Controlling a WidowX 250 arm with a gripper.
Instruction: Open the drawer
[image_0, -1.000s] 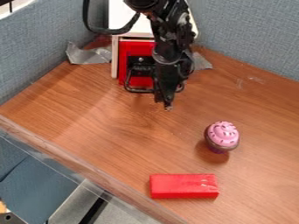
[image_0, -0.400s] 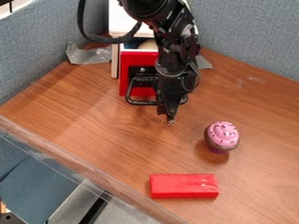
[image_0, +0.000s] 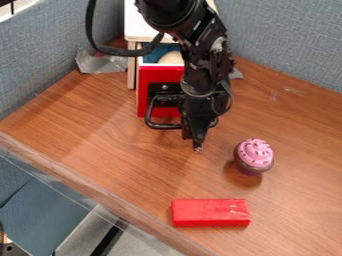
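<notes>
Drawer: The red-fronted drawer (image_0: 149, 87) stands open at upper centre of the frame, drawn out of a white-topped cabinet (image_0: 143, 25); a pale, rounded object (image_0: 172, 57) sits inside.
Claw: My black two-finger claw (image_0: 198, 146) hangs tip down near the centre, in front of the drawer's right side (whether it is apart or together, I cannot tell).
Handle: The black looped handle (image_0: 159, 126) juts from the red front and passes behind my claw; I cannot tell whether the two touch.
Cupcake: A toy cupcake with pink frosting and a dark base (image_0: 254, 155) stands right of centre.
Block: A bright red rectangular block (image_0: 209, 212) lies at lower centre, below the cupcake and to its left.
Table: The brown wood-grain tabletop (image_0: 93, 125) meets blue-grey fabric partitions (image_0: 47, 55) at upper left and upper right.
</notes>
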